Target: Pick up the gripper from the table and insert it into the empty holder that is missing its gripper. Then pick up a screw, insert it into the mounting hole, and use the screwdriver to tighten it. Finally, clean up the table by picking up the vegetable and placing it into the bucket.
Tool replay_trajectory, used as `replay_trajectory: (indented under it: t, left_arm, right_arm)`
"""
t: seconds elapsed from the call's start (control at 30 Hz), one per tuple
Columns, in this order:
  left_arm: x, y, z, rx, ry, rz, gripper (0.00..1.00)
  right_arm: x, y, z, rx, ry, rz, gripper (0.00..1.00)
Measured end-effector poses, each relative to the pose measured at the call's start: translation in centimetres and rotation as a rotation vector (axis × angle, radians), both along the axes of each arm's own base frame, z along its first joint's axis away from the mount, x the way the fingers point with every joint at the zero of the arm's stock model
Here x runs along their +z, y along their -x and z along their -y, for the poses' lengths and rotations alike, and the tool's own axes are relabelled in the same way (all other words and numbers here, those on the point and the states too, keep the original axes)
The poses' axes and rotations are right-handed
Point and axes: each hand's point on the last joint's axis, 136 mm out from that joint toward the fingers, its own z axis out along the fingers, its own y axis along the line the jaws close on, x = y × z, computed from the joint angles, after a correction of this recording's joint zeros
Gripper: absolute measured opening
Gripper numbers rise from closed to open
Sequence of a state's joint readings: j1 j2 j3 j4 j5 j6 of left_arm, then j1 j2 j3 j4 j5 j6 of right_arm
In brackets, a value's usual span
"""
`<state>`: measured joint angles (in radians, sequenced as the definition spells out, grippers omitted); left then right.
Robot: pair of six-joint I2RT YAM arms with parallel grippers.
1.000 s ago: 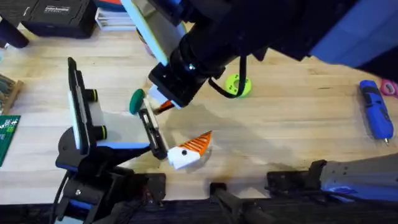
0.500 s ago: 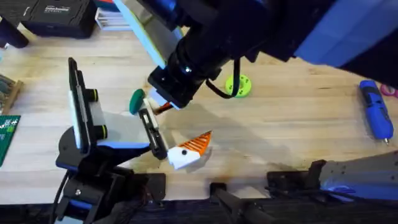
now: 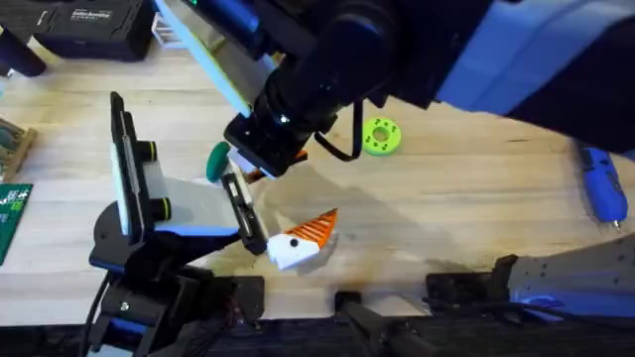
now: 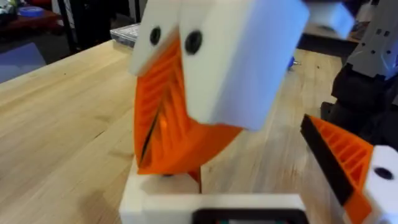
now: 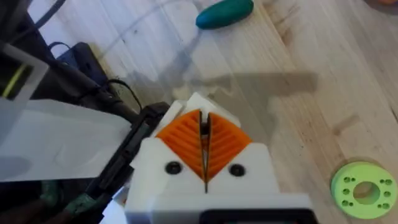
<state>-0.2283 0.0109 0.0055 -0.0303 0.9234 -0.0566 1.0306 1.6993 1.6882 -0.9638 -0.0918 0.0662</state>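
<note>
Table (image 3: pixel 466 198): light plank wood; a black case (image 3: pixel 89 25) lies at the far left edge.
Vegetable (image 3: pixel 217 162): dark green oval on the wood, just beside the right gripper (image 5: pixel 204 140).
Right gripper: orange pads pressed together, with a thin dark sliver between them.
Left gripper (image 4: pixel 249 155): fingers apart, nothing between them.
Holder (image 3: pixel 288 253): white base near the front edge, an orange tip (image 3: pixel 319 227) on it.
Screwdriver (image 3: pixel 603 188): blue, far right, well apart.
Lime disc (image 3: pixel 380 137): flat on the wood, mid-table.
Bucket: cannot tell.
</note>
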Motion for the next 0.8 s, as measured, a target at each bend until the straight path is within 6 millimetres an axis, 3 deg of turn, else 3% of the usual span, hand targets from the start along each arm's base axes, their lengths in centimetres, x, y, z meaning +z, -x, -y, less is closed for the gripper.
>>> replay_trajectory:
  t: [0.3,0.5,0.53,0.67,0.8]
  left_arm:
    - [0.0,0.0,0.0,0.0,0.0,-0.001,0.985]
    - [-0.1,-0.1,0.0,0.005,-0.001,-0.006,0.985]
    - [-0.1,-0.1,-0.1,0.005,-0.001,-0.007,0.985]
    - [0.1,0.0,0.0,0.002,0.001,0.005,0.985]
    - [0.1,0.0,0.0,0.002,0.001,0.005,0.985]
  right_arm:
    - [0.0,0.0,0.0,-0.001,0.002,0.004,0.023]
    - [0.0,-1.0,0.6,-0.03,0.023,0.036,0.862]
    - [0.0,-1.3,0.9,-0.038,0.03,0.046,0.958]
    - [0.9,-0.9,1.7,-0.036,0.02,0.039,0.992]
    - [3.6,-0.2,3.7,-0.048,-0.022,0.05,0.992]
